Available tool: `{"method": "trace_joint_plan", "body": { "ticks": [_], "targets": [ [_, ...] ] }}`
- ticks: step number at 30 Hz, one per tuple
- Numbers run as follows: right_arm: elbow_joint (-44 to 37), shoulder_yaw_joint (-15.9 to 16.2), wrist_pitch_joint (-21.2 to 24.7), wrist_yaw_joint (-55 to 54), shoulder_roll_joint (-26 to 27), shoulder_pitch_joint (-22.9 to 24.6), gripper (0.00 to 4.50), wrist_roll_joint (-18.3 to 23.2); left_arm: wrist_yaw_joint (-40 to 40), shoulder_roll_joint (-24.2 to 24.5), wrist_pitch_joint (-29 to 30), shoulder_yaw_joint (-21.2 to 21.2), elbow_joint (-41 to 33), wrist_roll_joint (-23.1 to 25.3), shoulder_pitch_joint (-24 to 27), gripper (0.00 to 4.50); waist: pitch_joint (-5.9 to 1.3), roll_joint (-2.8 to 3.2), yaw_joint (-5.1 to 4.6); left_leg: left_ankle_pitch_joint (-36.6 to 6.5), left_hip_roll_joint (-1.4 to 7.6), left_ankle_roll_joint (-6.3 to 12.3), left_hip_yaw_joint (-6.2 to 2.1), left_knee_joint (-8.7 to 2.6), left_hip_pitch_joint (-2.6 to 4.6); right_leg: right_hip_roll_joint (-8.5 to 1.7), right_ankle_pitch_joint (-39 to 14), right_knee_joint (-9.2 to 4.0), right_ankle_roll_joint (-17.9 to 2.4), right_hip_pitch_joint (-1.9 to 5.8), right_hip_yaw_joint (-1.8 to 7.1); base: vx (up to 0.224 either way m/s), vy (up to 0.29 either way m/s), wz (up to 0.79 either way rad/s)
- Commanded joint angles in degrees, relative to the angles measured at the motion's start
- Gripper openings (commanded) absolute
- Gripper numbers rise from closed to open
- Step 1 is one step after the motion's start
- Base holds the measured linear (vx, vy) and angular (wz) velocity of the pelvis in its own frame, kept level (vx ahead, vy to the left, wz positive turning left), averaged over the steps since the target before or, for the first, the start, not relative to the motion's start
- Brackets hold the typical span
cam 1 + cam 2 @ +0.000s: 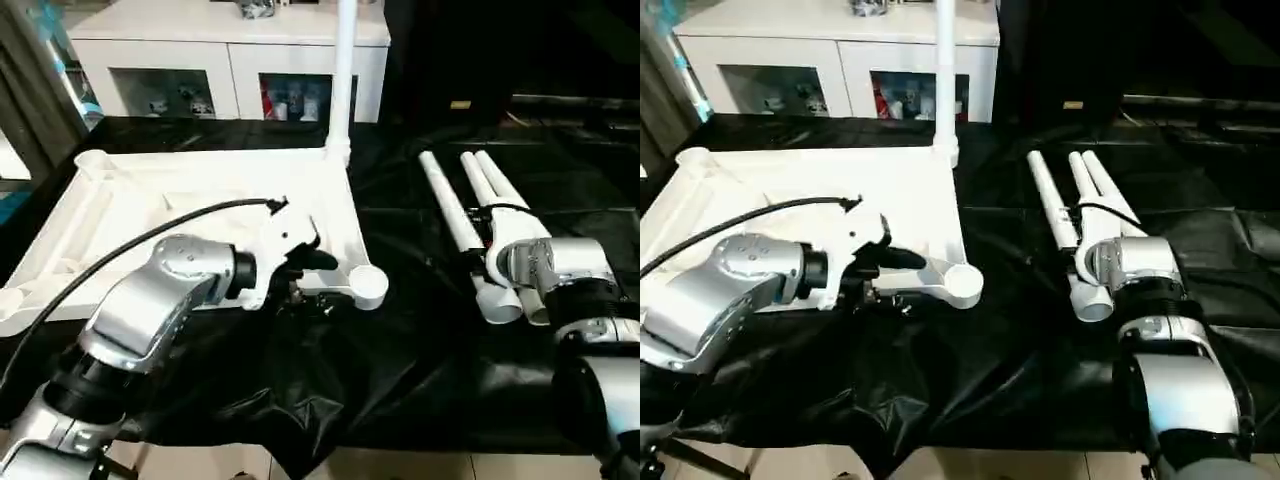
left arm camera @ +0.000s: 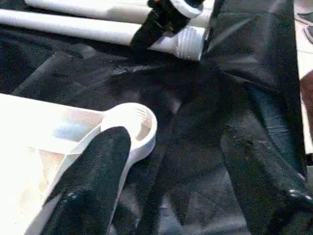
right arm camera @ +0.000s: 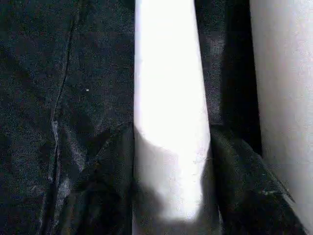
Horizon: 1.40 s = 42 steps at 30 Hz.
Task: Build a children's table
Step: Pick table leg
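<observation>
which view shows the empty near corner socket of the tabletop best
The left wrist view: the socket sits close up, its round open mouth and inner wall plain beside a black finger. Both eye views show it small, a ring at the tabletop's near corner. The right wrist view has a leg instead.

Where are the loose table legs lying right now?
The three loose legs lie side by side on the black cloth at the robot's right, beside the upside-down tabletop, with the right gripper straddling one.
</observation>
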Motion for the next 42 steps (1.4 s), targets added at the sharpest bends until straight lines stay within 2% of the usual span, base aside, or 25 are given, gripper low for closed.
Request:
{"method": "trace_joint_plan", "body": {
  "ticks": [1,4,5,7,8,9,10,11,14,16,18,19,20,21,22,23,24,27,29,32,33,35,36,38,42],
  "targets": [
    [2.6,-1.1,-0.3,-0.2,0.4,0.9,1.89,1.0,1.3,-1.0,-0.8,1.3,0.9,0.4,-1.3,3.77,-4.10,-0.21,-0.02,-9.0,1.21,-0.58,-0.20,-3.59,0.20,-2.99,-12.6,-4.16,-11.3,3.38,2.38,0.000,0.000,0.00],
    [3.3,-2.9,-3.3,1.4,0.7,1.4,1.86,2.8,3.3,-3.6,-1.1,4.1,3.3,-1.3,-2.1,3.99,-4.16,-0.25,-0.05,-9.3,1.16,-0.43,-0.19,-3.57,0.26,-2.92,-12.1,-4.20,-11.6,3.33,2.32,0.000,0.000,0.00],
    [3.1,-3.5,-3.6,1.9,0.9,1.6,1.86,3.4,3.5,-4.1,-0.9,4.8,3.6,-2.0,-2.1,4.09,-4.12,0.23,-0.15,-10.4,1.19,-0.58,-0.21,-3.55,0.31,-2.95,-12.3,-4.40,-11.8,3.30,2.29,0.000,0.000,0.00],
    [1.8,-4.0,-5.5,3.8,1.1,2.4,1.85,4.5,4.2,-5.5,-0.5,6.3,4.7,-3.3,-2.7,4.17,-4.17,-0.17,-0.35,-10.7,1.07,-0.18,-0.31,-3.62,0.08,-2.94,-12.6,-4.36,-11.8,3.54,2.16,0.000,0.000,0.00],
    [1.4,-4.1,-6.1,4.4,1.2,2.6,1.85,4.7,4.5,-6.0,-0.3,6.9,5.0,-3.8,-2.9,4.23,-4.20,0.70,-0.29,-11.0,1.01,-0.23,-0.34,-3.50,0.19,-3.00,-12.7,-4.31,-11.9,3.48,2.16,0.000,0.000,0.00],
    [-0.5,-4.5,-8.0,6.4,1.4,3.7,1.85,5.7,5.8,-8.2,0.6,9.2,6.7,-5.7,-3.9,4.32,-4.18,0.18,-0.45,-11.2,1.07,0.03,-0.34,-3.53,0.13,-2.95,-12.8,-4.58,-11.9,3.58,2.12,0.000,0.000,0.00],
    [-0.5,-4.5,-8.0,6.4,1.4,3.7,1.85,5.7,5.8,-8.2,0.6,9.2,6.7,-5.7,-3.9,4.42,-4.18,0.78,-0.38,-11.3,0.95,0.13,-0.25,-3.47,0.20,-2.81,-12.5,-4.57,-12.0,3.58,2.12,0.000,0.000,0.00],
    [-2.1,-5.5,-9.6,8.2,1.6,4.6,1.85,6.9,7.3,-10.3,1.6,11.3,8.5,-7.3,-5.0,4.48,-4.21,0.41,-0.50,-11.5,1.01,0.34,-0.37,-3.49,0.17,-2.89,-12.6,-4.61,-12.3,3.65,2.05,0.000,0.000,0.00],
    [-7.7,-8.3,-12.0,13.4,2.5,7.2,1.85,11.4,10.7,-15.1,4.0,16.1,12.8,-10.8,-7.7,4.50,-4.26,0.16,-0.45,-11.1,0.85,1.57,-0.20,-3.35,0.10,-2.73,-12.5,-4.86,-12.4,3.75,2.01,0.000,0.000,0.00],
    [-10.1,-8.8,-13.3,15.2,2.7,8.4,1.85,12.6,10.9,-16.2,4.5,17.0,14.1,-11.8,-8.5,4.50,-4.43,-0.03,-0.17,-9.1,0.93,2.92,-0.33,-3.40,-0.16,-2.79,-11.1,-4.75,-12.7,3.98,1.90,0.000,0.000,0.00],
    [-17.9,-10.5,-15.5,21.5,3.7,12.0,1.85,17.5,9.6,-17.7,4.2,16.0,18.2,-12.1,-10.2,4.50,-4.53,-0.14,0.17,-7.8,1.04,4.07,-0.34,-3.30,-0.17,-2.94,-9.7,-4.60,-12.9,4.00,1.99,0.000,0.000,0.00],
    [-19.2,-11.0,-15.2,22.5,4.0,12.5,1.84,18.6,9.5,-18.0,4.1,16.0,18.9,-12.2,-10.4,4.50,-4.67,-0.06,0.55,-6.8,1.18,4.98,-0.34,-3.25,0.05,-2.98,-8.3,-4.46,-12.9,3.94,2.05,0.000,0.000,0.00],
    [-19.8,-11.2,-15.1,22.9,4.1,12.8,1.84,19.1,9.5,-18.1,4.1,15.9,19.2,-12.2,-10.6,4.50,-4.63,-0.17,0.43,-6.1,1.09,5.56,-0.35,-3.31,-0.18,-2.83,-7.3,-4.42,-13.1,4.09,2.02,0.000,0.000,0.00],
    [-28.1,-12.9,-12.4,27.8,5.5,16.1,1.84,25.5,10.8,-20.9,5.2,17.8,23.1,-13.8,-12.4,4.50,-4.59,0.20,0.69,-5.7,0.97,6.47,-0.17,-3.17,-0.01,-2.79,-6.2,-4.47,-13.5,4.04,2.04,0.000,0.000,0.00],
    [-31.3,-13.1,-11.3,29.5,5.9,17.5,1.84,27.7,11.4,-21.9,5.7,18.6,24.4,-14.4,-13.1,4.50,-4.65,0.09,0.86,-5.6,1.12,6.88,-0.28,-3.20,-0.04,-2.91,-5.7,-4.47,-13.7,4.11,2.00,0.000,0.000,0.00],
    [-31.3,-13.1,-11.3,29.5,5.9,17.5,1.84,27.7,11.4,-21.9,5.7,18.6,24.4,-14.4,-13.1,4.50,-4.57,0.01,0.87,-5.3,1.13,7.19,-0.34,-3.29,-0.12,-2.83,-5.5,-4.47,-13.7,4.19,1.97,0.000,0.000,0.00],
    [-35.7,-13.0,-9.7,32.5,6.3,19.8,1.84,30.9,12.3,-23.5,6.2,19.9,26.5,-15.1,-14.3,4.50,-4.62,0.15,1.10,-5.2,1.24,7.55,-0.36,-3.29,-0.03,-2.88,-5.5,-4.54,-13.9,4.06,1.86,0.000,0.000,0.00],
    [-40.0,-11.5,-7.0,35.5,6.4,22.4,1.84,33.7,13.1,-25.1,5.6,21.1,29.0,-16.1,-15.7,4.50,-4.67,0.44,1.63,-5.3,1.52,7.02,-0.52,-3.37,0.13,-3.17,-6.3,-4.61,-14.3,3.95,1.83,0.000,0.000,0.00],
    [-44.3,-9.8,-5.1,37.8,6.4,24.9,1.84,36.1,13.4,-26.7,5.1,22.4,31.3,-17.5,-16.9,4.50,-4.44,0.43,1.96,-6.5,1.38,6.68,-0.44,-3.53,0.16,-3.15,-8.5,-5.17,-13.5,4.01,1.81,0.000,0.000,0.00],
    [-47.1,-8.6,-3.3,38.3,6.6,26.4,1.84,37.5,12.4,-28.0,5.5,23.6,31.7,-19.4,-17.8,4.50,-4.49,0.41,2.10,-5.7,1.46,6.12,-0.58,-3.63,-0.06,-3.40,-8.9,-5.10,-13.2,4.05,1.84,0.000,0.000,0.00],
    [-48.2,-7.5,-2.6,37.9,6.6,27.1,1.84,37.3,11.1,-29.3,6.8,25.4,30.1,-22.7,-18.1,4.50,-4.48,0.47,2.15,-5.8,1.51,5.91,-0.55,-3.62,0.02,-3.43,-9.2,-5.12,-13.2,4.00,1.84,0.000,0.000,0.00],
    [-48.3,-7.0,-2.4,37.8,6.5,27.2,1.84,37.2,9.6,-29.3,7.2,24.8,28.5,-23.2,-17.7,4.50,-4.36,0.37,2.15,-6.2,1.42,5.53,-0.52,-3.64,-0.15,-3.49,-10.5,-5.31,-12.9,4.01,1.84,0.000,0.000,0.00],
    [-48.5,-6.6,-1.8,38.1,6.4,27.2,1.84,37.4,8.4,-28.7,7.3,22.7,27.3,-22.1,-17.1,4.50,-4.27,0.04,2.14,-6.3,1.42,5.53,-0.56,-3.79,-0.11,-3.49,-12.3,-5.41,-11.7,4.00,1.87,0.000,0.000,0.00],
    [-49.4,-5.9,-0.9,38.6,6.1,27.4,1.84,37.9,8.3,-28.6,7.0,21.4,27.2,-21.1,-16.5,4.50,-4.15,0.05,2.11,-6.5,1.38,5.39,-0.49,-3.81,-0.08,-3.49,-14.4,-5.69,-10.5,3.85,1.91,0.000,0.000,0.00],
    [-50.2,-4.6,-0.7,38.8,5.8,27.6,1.84,37.9,9.5,-28.8,6.3,21.4,27.7,-20.6,-16.3,4.50,-4.25,0.21,2.17,-5.3,1.47,5.18,-0.55,-3.82,-0.17,-3.47,-13.7,-5.65,-9.8,3.81,1.92,0.000,0.000,0.00]
  ]
}}
